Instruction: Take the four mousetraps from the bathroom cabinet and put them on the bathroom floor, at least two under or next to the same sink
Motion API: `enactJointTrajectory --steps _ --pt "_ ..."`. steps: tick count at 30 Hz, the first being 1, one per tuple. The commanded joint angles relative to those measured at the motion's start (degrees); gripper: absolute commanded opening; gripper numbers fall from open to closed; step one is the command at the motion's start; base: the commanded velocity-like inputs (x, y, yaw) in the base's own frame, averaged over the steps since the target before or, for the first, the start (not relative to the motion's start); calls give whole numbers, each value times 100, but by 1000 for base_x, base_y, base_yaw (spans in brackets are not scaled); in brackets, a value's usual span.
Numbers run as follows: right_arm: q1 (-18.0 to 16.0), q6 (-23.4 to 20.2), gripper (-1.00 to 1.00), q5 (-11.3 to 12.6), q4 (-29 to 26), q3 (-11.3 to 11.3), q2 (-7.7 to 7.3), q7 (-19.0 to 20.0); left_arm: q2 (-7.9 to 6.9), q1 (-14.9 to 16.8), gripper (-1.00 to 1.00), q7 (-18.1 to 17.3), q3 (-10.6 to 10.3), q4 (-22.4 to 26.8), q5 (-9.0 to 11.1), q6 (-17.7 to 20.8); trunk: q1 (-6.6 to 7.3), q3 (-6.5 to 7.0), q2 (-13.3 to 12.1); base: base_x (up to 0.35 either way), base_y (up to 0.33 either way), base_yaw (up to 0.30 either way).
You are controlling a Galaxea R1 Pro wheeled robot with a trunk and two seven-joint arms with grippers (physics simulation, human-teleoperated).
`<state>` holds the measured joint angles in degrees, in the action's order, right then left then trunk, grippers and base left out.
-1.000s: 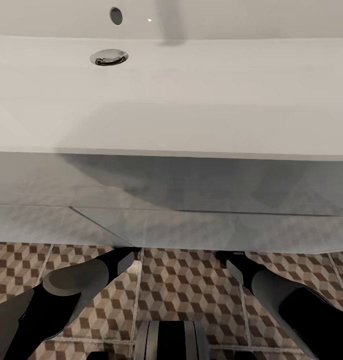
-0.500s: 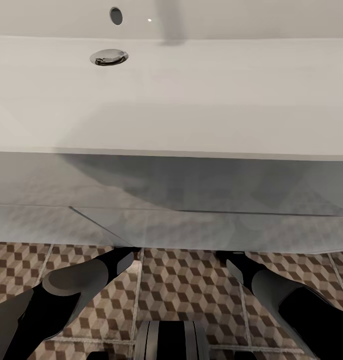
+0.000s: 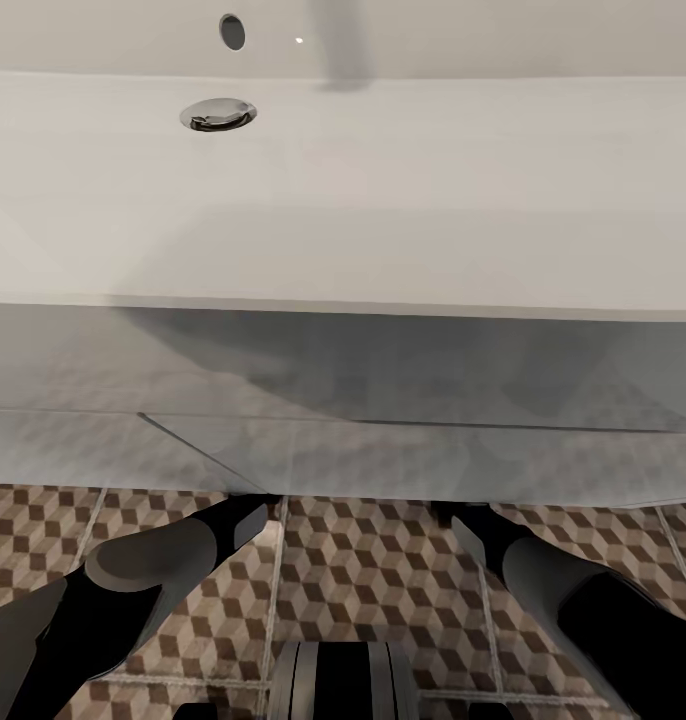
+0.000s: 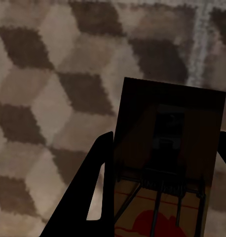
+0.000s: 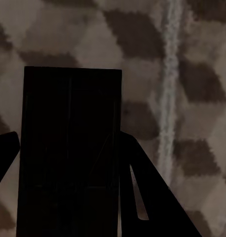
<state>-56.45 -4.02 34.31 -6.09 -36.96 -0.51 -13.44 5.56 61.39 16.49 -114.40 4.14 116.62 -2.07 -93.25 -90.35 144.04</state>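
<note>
A mousetrap (image 4: 167,168) sits clamped between the dark fingers (image 4: 93,192) of the left gripper (image 4: 165,197), its long axis running out along the fingers, the far end pointing at the bathroom floor (image 4: 49,94) close below; its wire spring and a red mark face the camera. The right gripper (image 5: 68,182) likewise grasps a second mousetrap (image 5: 71,148), a dark slab lengthwise between its fingers (image 5: 137,187), above the cube-patterned tiles beside a pale grout line (image 5: 168,94). In the head view both arms reach under the white sink (image 3: 383,180), whose chrome drain (image 3: 218,113) shows.
</note>
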Motion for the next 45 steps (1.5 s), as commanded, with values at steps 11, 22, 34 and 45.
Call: enactJointTrajectory --steps 11,22,34,45 --pt "-93 -30 -100 64 48 -44 -15 -38 -3 5 -100 47 -45 20 36 -50 1 -3 1 0 0 0" --pt "-85 -3 -100 50 -23 -41 -31 -26 -2 5 -100 47 -47 33 36 -65 1 -3 1 0 0 0" --pt "-85 -82 -100 98 127 -45 -2 -402 29 5 -100 47 -47 34 36 -68 1 -3 1 0 0 0" --pt "-85 3 -100 79 68 -35 -10 -588 24 5 -100 47 -47 34 36 -74 1 -3 1 0 0 0"
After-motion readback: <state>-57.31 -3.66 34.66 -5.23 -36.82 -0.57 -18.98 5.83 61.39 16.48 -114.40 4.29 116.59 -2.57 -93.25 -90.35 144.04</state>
